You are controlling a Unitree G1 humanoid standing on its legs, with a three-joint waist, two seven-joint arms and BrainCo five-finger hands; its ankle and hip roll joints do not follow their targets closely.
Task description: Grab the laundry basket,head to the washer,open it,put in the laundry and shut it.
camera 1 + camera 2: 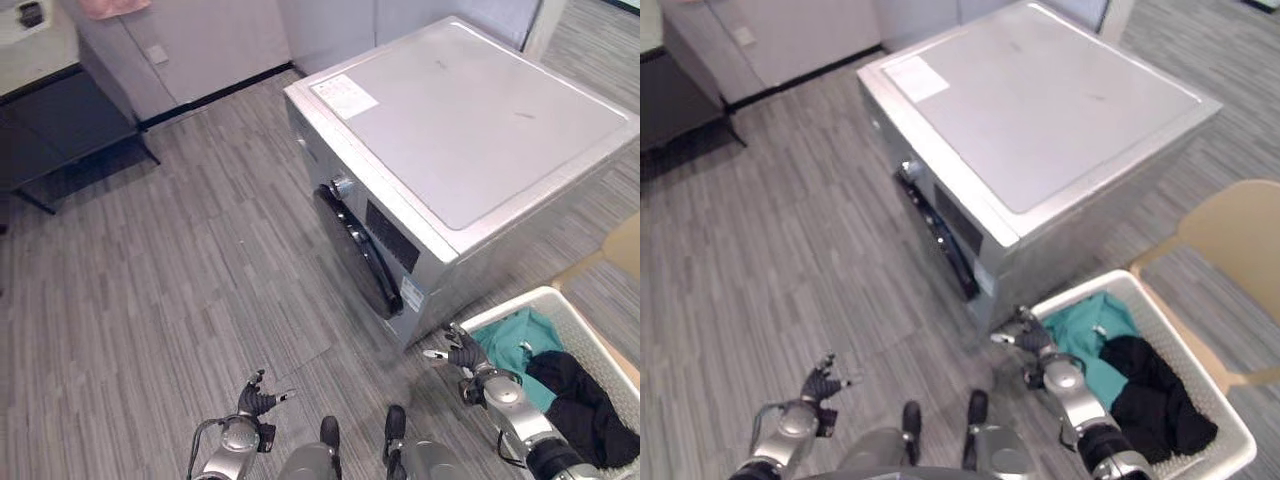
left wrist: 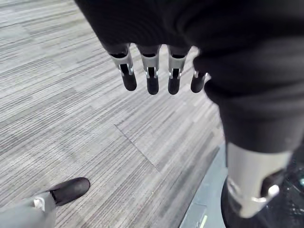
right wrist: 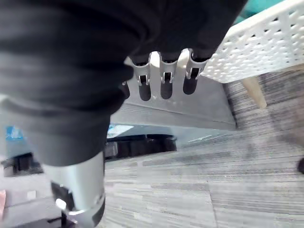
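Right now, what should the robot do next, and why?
Probably reach the right hand to the washer door. The door looks shut, the basket with laundry sits beside the washer, and both hands are open, holding nothing.

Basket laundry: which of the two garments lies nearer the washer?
The teal garment; it fills the basket's washer end, while the black garment lies farther back.

Grey plank floor bears washer and laundry basket

One washer, one laundry basket, two garments, one chair, one black table
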